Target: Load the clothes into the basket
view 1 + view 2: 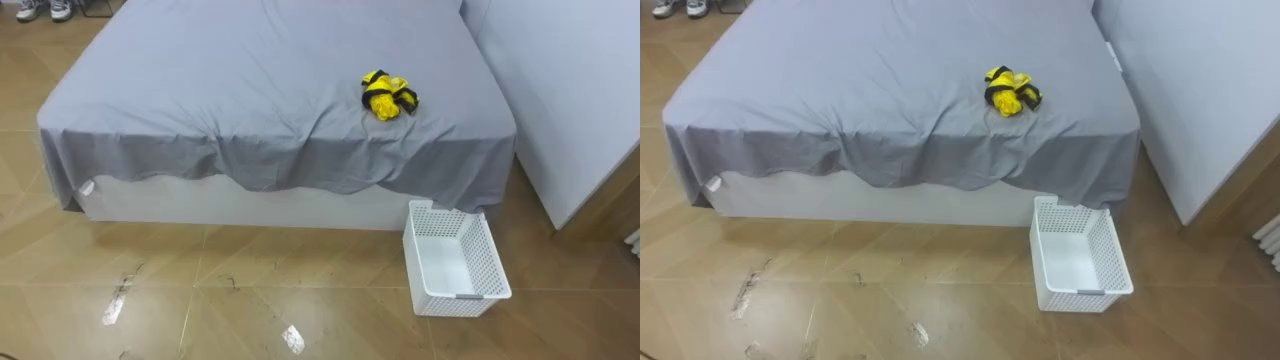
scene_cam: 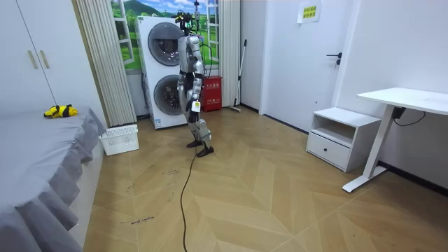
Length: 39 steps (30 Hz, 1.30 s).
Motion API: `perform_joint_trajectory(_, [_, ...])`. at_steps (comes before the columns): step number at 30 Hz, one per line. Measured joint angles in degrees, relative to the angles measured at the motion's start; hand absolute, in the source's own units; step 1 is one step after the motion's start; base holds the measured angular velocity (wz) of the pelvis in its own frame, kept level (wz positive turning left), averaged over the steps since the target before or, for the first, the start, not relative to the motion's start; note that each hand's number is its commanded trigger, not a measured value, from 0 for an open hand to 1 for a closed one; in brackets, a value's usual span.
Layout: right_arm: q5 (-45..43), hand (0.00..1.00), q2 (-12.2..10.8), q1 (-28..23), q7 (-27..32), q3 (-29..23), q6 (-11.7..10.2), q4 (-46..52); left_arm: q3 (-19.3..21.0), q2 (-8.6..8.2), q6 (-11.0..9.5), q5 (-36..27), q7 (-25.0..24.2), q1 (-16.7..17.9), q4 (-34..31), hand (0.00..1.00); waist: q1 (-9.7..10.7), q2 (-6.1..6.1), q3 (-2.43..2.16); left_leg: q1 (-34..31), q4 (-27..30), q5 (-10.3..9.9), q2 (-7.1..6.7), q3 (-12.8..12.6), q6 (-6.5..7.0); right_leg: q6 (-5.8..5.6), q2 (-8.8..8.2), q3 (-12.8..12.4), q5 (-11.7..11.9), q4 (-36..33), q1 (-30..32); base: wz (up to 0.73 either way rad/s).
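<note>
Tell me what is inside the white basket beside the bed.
The basket shows a bare white bottom, nothing in it. Its near wall hides a strip of the bottom. The yellow-and-black clothes lie on the bed.

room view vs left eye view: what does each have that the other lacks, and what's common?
Room view adds: the robot standing by stacked washers, off from the bed, plus a white desk and nightstand. Left eye view adds: the white basket's empty inside and shoes past the bed's far corner. Shared: the grey bed, yellow-and-black clothes lying on it, the basket on the floor beside the bed.
</note>
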State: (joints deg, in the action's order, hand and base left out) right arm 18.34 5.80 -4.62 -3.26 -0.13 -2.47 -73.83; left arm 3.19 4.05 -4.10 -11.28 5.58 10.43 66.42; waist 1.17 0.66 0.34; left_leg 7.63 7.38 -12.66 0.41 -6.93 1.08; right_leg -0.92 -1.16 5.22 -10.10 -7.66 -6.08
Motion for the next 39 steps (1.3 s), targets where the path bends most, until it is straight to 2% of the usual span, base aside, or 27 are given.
perform_joint_trajectory(9, [1.5, 0.00, 0.0, -0.5, -0.5, 0.1, -0.8, 0.0, 0.0, 0.00, -0.2, 0.3, 0.1, 0.0, 0.0, 0.00, 0.0, 0.19, -0.10, -0.2, 0.0, 0.0, 0.00, -0.2, -0.01, 0.00, -0.02, 0.0, 0.0, 0.0, 0.2, 0.00])
perform_joint_trajectory(23, [2.1, 0.00, 0.0, -1.0, -0.5, 0.1, -0.4, 0.4, 0.0, 0.56, 0.0, -0.5, -1.2, 0.2, 0.0, 0.00, 0.0, 0.33, -0.35, -1.2, 0.2, 0.0, 0.08, -0.5, 0.00, 0.00, 0.07, -0.3, 0.0, -0.1, 1.0, 0.00])
perform_joint_trajectory(25, [1.5, 0.00, 0.0, -1.1, -0.5, 0.1, -0.4, 0.9, 0.0, 0.58, 0.0, -0.5, -1.4, 0.2, 0.0, 0.00, 0.0, 0.19, -0.39, -1.6, 0.9, -0.6, 0.35, -0.6, -0.11, 0.17, 0.23, -0.3, -0.1, -0.3, 1.3, 0.00])
perform_joint_trajectory(28, [1.6, 0.00, 0.0, -0.8, -0.7, 0.1, 0.1, 1.0, 0.8, 1.23, 0.0, -0.6, -2.3, -0.4, 0.0, 0.00, -0.1, 0.08, -0.34, -4.2, 7.1, -3.2, 1.55, -0.6, -0.68, 0.83, 0.76, 0.1, -1.9, -3.6, 2.9, 0.00])
perform_joint_trajectory(29, [2.1, 0.00, 0.0, -0.9, -0.7, 0.0, 0.1, 0.9, 1.2, 1.46, 0.0, -2.2, -2.4, -0.4, -0.2, 0.00, -0.1, 0.37, -0.27, -6.1, 11.9, -4.8, 2.41, -0.7, -1.30, 1.18, 1.14, 0.2, -3.4, -5.3, 3.9, 0.00])
perform_joint_trajectory(30, [2.7, 0.00, -0.1, -1.0, -0.9, 0.1, 0.1, 1.0, 1.5, 1.90, 0.0, -4.7, -2.4, -0.3, -0.6, 0.00, -0.4, 0.78, -0.09, -9.3, 19.1, -5.6, 3.35, -0.9, -2.06, 1.90, 1.43, 0.2, -4.8, -7.0, 4.2, 0.03])
perform_joint_trajectory(31, [2.7, 0.00, -0.2, -1.0, -1.0, 0.1, 0.1, 1.1, 1.9, 2.01, 0.0, -5.6, -2.4, -0.1, -1.1, 0.00, -0.4, 0.99, -0.13, -11.1, 23.2, -5.6, 3.96, -0.9, -2.06, 2.27, 1.60, 0.3, -5.2, -7.4, 4.2, 0.00])
perform_joint_trajectory(32, [2.7, 0.00, 0.2, -1.0, -1.0, 0.0, 0.0, 1.2, 2.3, 1.98, -0.1, -7.5, -2.6, 0.1, -2.3, 0.00, -0.5, 0.68, -0.17, -14.5, 31.0, -5.5, 5.59, -0.8, -2.04, 3.17, 2.42, 0.4, -6.2, -8.2, 4.0, 0.08])
perform_joint_trajectory(33, [2.8, 0.00, 0.4, -1.4, -1.0, 0.0, 0.0, 1.3, 2.4, 2.11, -0.5, -9.3, -2.9, 0.1, -2.4, 0.00, -0.3, 0.25, 0.03, -17.5, 37.5, -4.8, 7.46, -0.8, -1.77, 3.79, 3.23, 0.2, -6.9, -8.8, 3.4, 0.10])
perform_joint_trajectory(34, [3.9, 0.00, 0.3, -1.6, -0.9, 0.0, 0.0, 1.4, 2.4, 2.26, -0.9, -11.5, -3.4, 0.3, -2.3, 0.00, -0.1, 0.70, 0.28, -20.0, 42.3, -3.5, 7.85, -0.4, -0.93, 4.29, 3.21, -0.1, -7.8, -9.5, 2.3, 0.10])
perform_joint_trajectory(35, [4.4, 0.00, 0.4, -2.0, -0.6, 0.1, 0.1, 1.7, 2.3, 2.25, -1.3, -12.9, -3.6, 0.2, -2.4, 0.00, -0.1, 0.88, 0.19, -20.9, 42.0, -3.9, 7.06, -0.4, -0.39, 4.29, 2.79, -0.2, -8.3, -9.7, 1.9, 0.09])
perform_joint_trajectory(36, [4.8, 0.00, 0.8, -2.4, -0.1, 0.0, 0.1, 2.3, 2.0, 1.84, -1.7, -14.7, -4.2, 0.0, -2.6, 0.00, 0.0, 0.86, 0.23, -23.7, 38.7, -4.2, 4.75, -0.6, 0.10, 4.11, 1.70, -0.2, -9.3, -10.3, 1.9, 0.00])
perform_joint_trajectory(37, [5.2, 0.00, 1.2, -2.4, 0.3, 0.1, 0.6, 2.6, 1.3, 1.36, -2.5, -16.8, -4.3, 0.0, -3.0, 0.00, -0.2, 1.27, 0.00, -26.6, 31.5, -3.6, 2.36, -0.9, -0.42, 3.49, 0.47, -0.6, -10.0, -10.5, 2.0, -0.06])
perform_joint_trajectory(38, [5.2, 0.00, 1.4, -2.4, 0.5, 0.1, 0.8, 2.7, 1.0, 1.22, -2.9, -17.7, -4.3, 0.0, -3.3, 0.00, -0.1, 1.32, -0.04, -27.9, 27.0, -3.0, 1.36, -1.1, -1.28, 3.29, -0.01, -0.8, -10.3, -10.3, 2.1, -0.28])
perform_joint_trajectory(39, [5.2, 0.00, 1.5, -2.4, 0.9, 0.1, 1.0, 2.7, 1.0, 1.13, -3.5, -18.5, -4.3, 0.1, -3.5, 0.00, -0.8, 1.27, -0.01, -30.1, 18.0, 0.9, 0.54, -1.6, -1.78, 3.03, -0.93, -1.0, -11.0, -10.2, 2.0, -0.52])
